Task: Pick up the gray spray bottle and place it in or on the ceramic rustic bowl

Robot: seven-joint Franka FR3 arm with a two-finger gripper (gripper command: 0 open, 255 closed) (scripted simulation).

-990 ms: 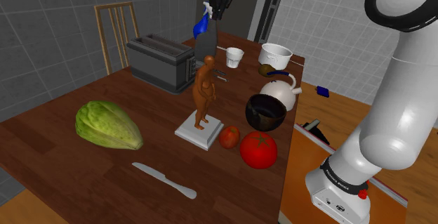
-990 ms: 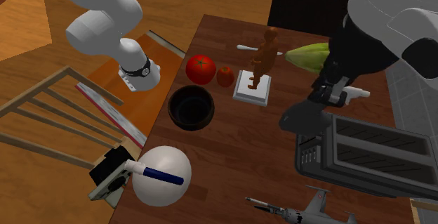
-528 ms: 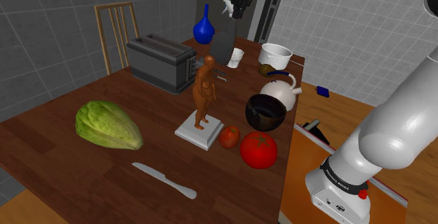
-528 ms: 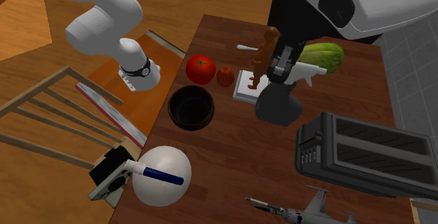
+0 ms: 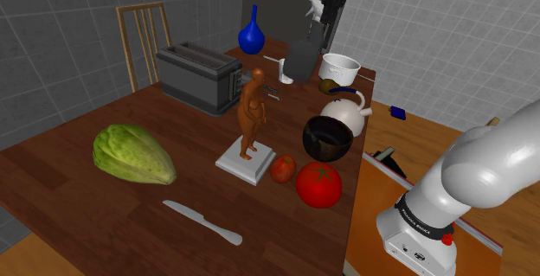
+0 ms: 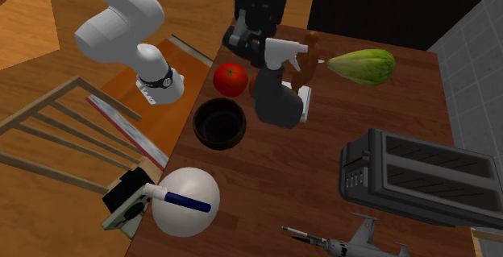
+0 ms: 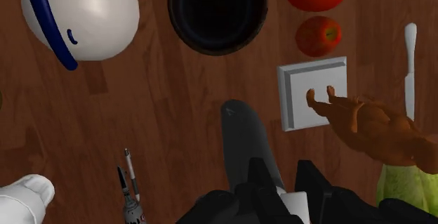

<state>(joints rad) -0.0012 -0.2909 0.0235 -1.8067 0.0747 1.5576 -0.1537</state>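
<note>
Dark grey spray bottle (image 5: 302,56) with a white trigger head was up in the air, well above the brown wooden table (image 5: 78,205), clamped at the neck in my black two-finger gripper (image 7: 275,200). The fingers were closed on it, with the white head between them. Long axis: head up at the gripper, base hanging down, tilted, running 1 to 7 o'clock in the shoulder view.

The target was the dark round bowl (image 5: 322,151), mouth up and apart from the bottle. It sat at about 5 o'clock and well below the bottle in the shoulder view, and about 8 o'clock in the second exterior view. I judged the base not yet over the rim. The next move needed a shift toward the bowl, then a drop.

Hard to tell: exact finger contact on the neck, dark on dark. The bottle covered part of the brown figurine (image 6: 311,41) and its white plinth (image 6: 305,107) in the second exterior view. My arm ran off the shoulder view at 12 o'clock.
</note>
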